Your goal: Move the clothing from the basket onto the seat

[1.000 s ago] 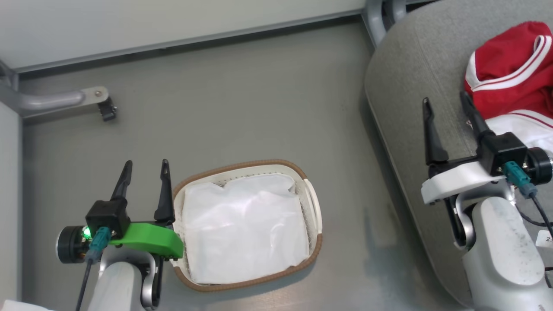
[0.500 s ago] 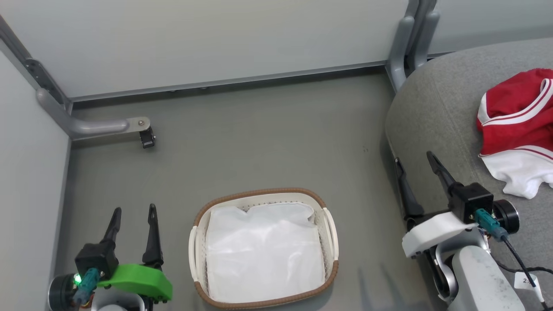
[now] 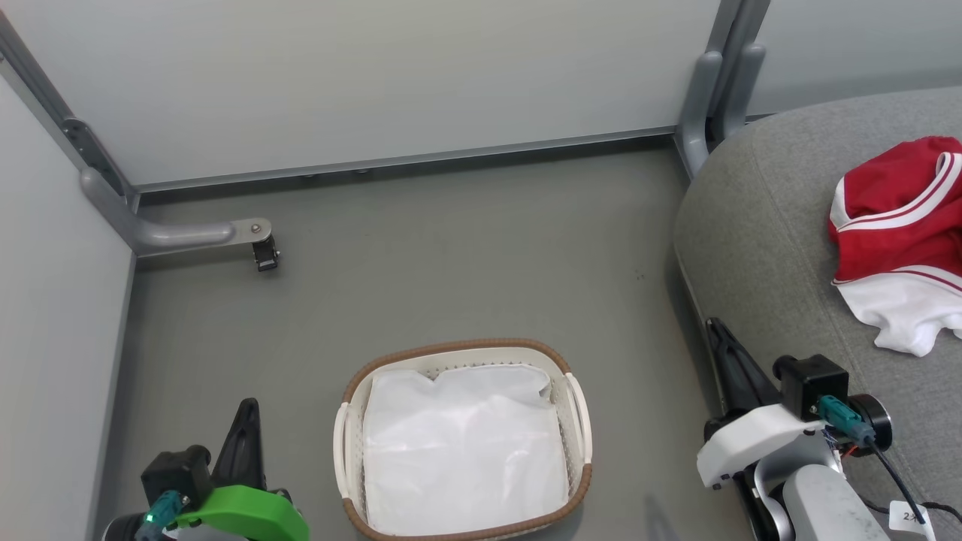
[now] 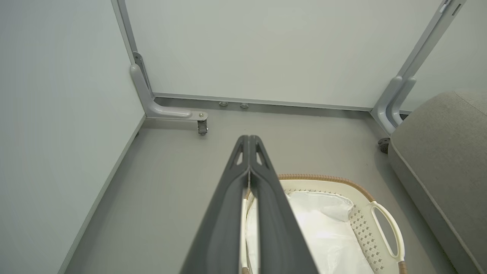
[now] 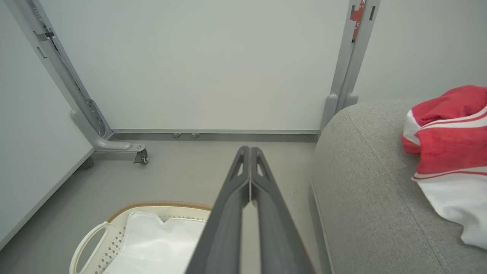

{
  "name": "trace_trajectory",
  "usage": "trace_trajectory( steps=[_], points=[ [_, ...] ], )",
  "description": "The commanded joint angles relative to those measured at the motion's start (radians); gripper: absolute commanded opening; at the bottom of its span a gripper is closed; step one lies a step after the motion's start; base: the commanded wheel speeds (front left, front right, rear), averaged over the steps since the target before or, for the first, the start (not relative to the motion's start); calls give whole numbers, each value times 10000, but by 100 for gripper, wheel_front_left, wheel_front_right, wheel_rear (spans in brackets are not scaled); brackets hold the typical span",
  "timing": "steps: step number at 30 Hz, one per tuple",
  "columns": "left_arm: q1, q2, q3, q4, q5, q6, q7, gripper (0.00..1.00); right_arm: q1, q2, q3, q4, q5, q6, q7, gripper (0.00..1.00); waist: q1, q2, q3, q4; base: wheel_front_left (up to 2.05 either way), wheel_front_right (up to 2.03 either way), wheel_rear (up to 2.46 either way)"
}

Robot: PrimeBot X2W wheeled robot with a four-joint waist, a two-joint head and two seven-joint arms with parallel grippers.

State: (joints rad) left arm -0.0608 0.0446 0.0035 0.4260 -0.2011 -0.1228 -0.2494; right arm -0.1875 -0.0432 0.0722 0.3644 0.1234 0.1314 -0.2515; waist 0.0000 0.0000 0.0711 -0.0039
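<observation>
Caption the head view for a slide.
Red clothing lies on the seat; the basket on the floor holds a white liner.

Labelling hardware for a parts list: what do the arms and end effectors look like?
The left end effector has long dark fingers, a bright green mount, black block, teal plug; the right end effector, a white mount, teal plug with black cable, pale grey speckled forearm.

Grey matte floor (image 3: 451,255). Back wall (image 3: 413,75) = pale grey-green panel w/ metal rail (image 3: 406,160) along its base. Left side panel (image 3: 45,315) same colour, meets back wall at slanting corner post (image 3: 79,143). Post's foot bracket (image 3: 195,234) ends in small black caster (image 3: 266,256). Twin grey posts (image 3: 718,90) at rt corner, just behind the seat (image 3: 751,225). Light soft, even, shadows faint
</observation>
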Motion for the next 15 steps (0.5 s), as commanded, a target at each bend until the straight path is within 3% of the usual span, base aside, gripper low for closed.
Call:
trace_trajectory(
  steps=[1,15],
  points=[
    [-125,31,131,-139,-483,-4,127,0,-139,-19,-106,-157,514,0,108,0,0,0,-8,1,0,0,0],
    [-147,39,264,-520,-3032,-19,740,0,60,-31,-419,-401,3188,-2,751,0,0,0,-84,5,0,0,0]
  ],
)
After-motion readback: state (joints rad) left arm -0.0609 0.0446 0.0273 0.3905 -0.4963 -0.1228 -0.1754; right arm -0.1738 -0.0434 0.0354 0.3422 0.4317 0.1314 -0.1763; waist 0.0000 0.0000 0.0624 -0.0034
